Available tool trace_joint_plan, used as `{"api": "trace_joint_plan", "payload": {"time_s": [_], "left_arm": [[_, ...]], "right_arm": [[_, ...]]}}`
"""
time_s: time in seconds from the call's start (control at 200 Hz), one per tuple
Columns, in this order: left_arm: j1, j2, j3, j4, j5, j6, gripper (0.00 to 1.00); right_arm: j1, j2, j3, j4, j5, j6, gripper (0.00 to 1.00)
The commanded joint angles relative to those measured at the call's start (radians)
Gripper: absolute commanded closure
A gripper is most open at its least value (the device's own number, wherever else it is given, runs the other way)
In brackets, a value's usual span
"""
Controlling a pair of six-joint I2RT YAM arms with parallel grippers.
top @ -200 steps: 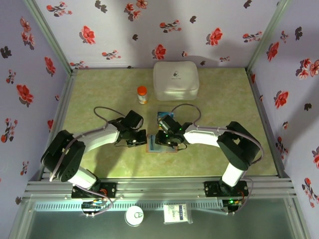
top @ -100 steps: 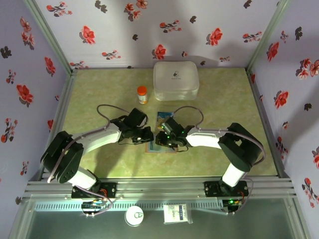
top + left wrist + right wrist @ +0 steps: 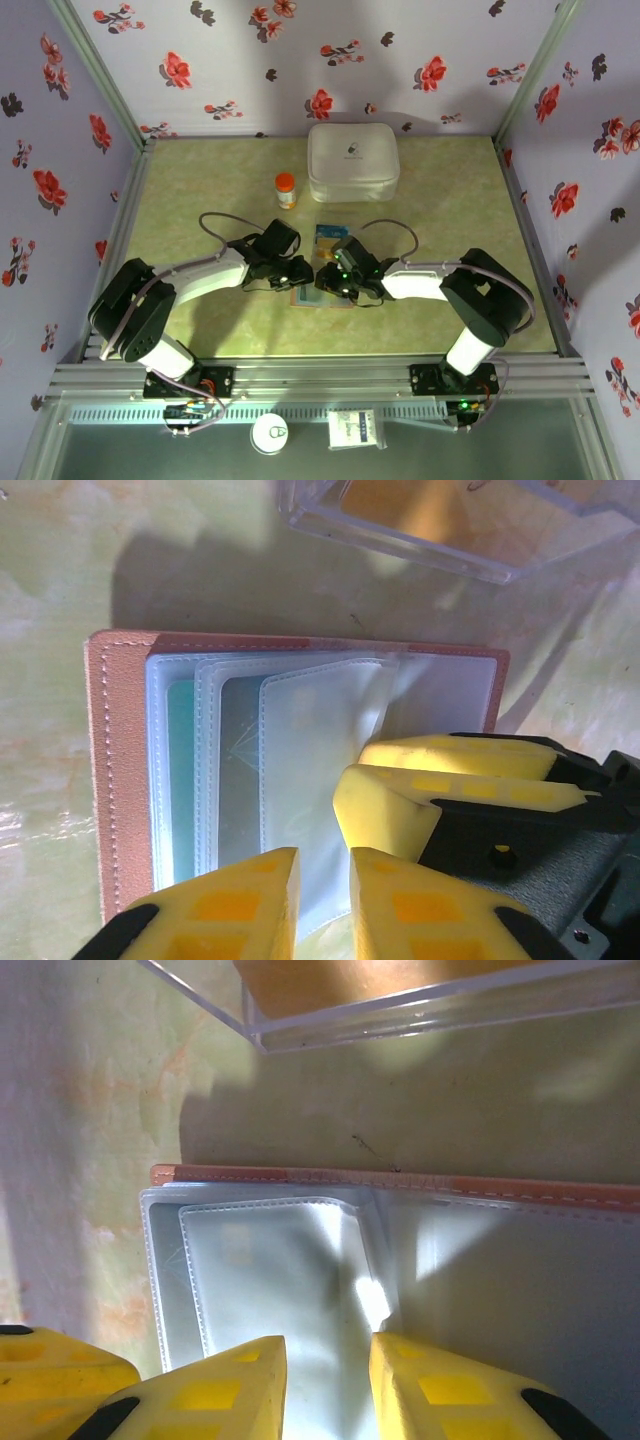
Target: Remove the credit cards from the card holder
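The left claw (image 3: 303, 272) and the right claw (image 3: 327, 279) meet nearly tip to tip at the middle of the table (image 3: 200, 190). Both are over the card holder (image 3: 322, 298), which lies flat. A small blue-and-orange flat item (image 3: 328, 236) lies just behind them. Farther back stand an orange-capped bottle (image 3: 286, 190) and a white rounded case (image 3: 352, 162).

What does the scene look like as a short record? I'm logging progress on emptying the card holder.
card holder: open flat on the table, between both grippers
teal card: inside a clear sleeve
left gripper: jaws narrowly apart above the sleeves
right gripper: at a sleeve's edge, grip unclear
white case: at the back
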Motion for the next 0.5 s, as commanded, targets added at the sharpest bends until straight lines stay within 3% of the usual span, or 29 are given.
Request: {"api": "trace_joint_plan", "payload": {"time_s": [0.0, 0.19, 0.495], "left_arm": [[-0.006, 0.011, -0.012, 0.015, -0.019, -0.028, 0.78], [-0.006, 0.022, -0.020, 0.020, -0.029, -0.038, 0.72], [-0.006, 0.051, -0.025, 0.035, -0.027, -0.050, 0.71]], "right_arm": [[-0.015, -0.010, -0.036, 0.036, -0.017, 0.040, 0.72], [-0.027, -0.016, -0.056, 0.061, -0.025, 0.053, 0.73], [-0.042, -0.027, -0.083, 0.097, -0.042, 0.070, 0.74]]}}
